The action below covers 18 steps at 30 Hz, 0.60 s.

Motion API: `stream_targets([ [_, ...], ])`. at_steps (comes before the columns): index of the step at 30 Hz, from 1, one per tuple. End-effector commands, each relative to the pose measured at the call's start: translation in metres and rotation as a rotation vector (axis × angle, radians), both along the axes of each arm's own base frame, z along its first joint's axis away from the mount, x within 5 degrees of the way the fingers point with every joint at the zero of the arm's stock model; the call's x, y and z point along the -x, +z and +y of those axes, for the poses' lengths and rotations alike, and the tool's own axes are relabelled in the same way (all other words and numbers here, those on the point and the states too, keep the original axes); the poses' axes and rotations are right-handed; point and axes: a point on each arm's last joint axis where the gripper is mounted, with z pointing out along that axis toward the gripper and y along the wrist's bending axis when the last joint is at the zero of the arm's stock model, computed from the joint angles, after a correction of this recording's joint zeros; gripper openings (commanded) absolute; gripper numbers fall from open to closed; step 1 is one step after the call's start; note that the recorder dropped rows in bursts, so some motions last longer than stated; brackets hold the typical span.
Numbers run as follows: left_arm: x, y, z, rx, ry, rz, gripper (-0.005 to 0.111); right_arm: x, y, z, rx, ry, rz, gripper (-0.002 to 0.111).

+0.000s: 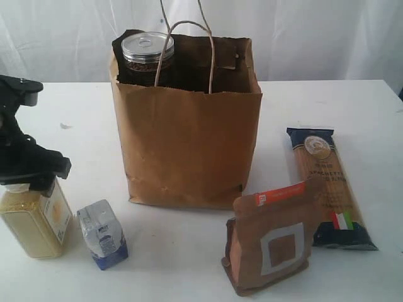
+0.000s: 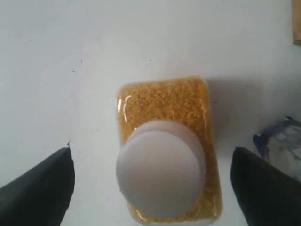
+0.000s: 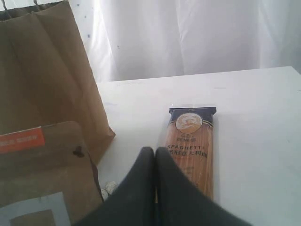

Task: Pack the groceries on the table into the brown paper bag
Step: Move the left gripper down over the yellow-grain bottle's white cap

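Note:
The brown paper bag (image 1: 189, 145) stands upright mid-table with a round, silvery-lidded container (image 1: 147, 50) showing at its open top. At the front left the yellow-grain bottle (image 1: 34, 220) stands upright. My left gripper (image 1: 28, 181) hovers right over its white cap, open, one finger (image 2: 42, 188) on each side and apart from the bottle (image 2: 164, 113). Beside the bottle is the small blue-white carton (image 1: 102, 234). The brown pouch (image 1: 271, 242) and the spaghetti packet (image 1: 327, 185) are at the front right. My right gripper (image 3: 155, 155) is shut and empty, held well above the table, facing the pouch (image 3: 42, 174) and the spaghetti (image 3: 192, 141).
The white table (image 1: 352, 107) ends at a white curtain (image 1: 315, 38) at the back. The bag's cord handles (image 1: 189, 38) rise above its rim. The carton (image 2: 282, 141) lies close to one left finger. The bag wall (image 3: 47, 70) stands behind the pouch.

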Motion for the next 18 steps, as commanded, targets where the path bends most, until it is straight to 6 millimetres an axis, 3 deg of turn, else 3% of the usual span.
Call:
stream_targets([
  [1,-0.008,-0.012,0.005,-0.031,0.046,0.041,0.089,0.0,0.0,0.0,-0.004,-0.006,-0.009,0.0],
  [7,-0.018,-0.023,0.018,0.025,0.129,0.107,0.089,0.0,0.0,0.0,-0.004,-0.006,-0.009,0.0],
  [18,-0.023,-0.026,0.015,0.102,0.091,0.102,0.089,0.0,0.0,0.0,-0.004,-0.006,-0.009,0.0],
])
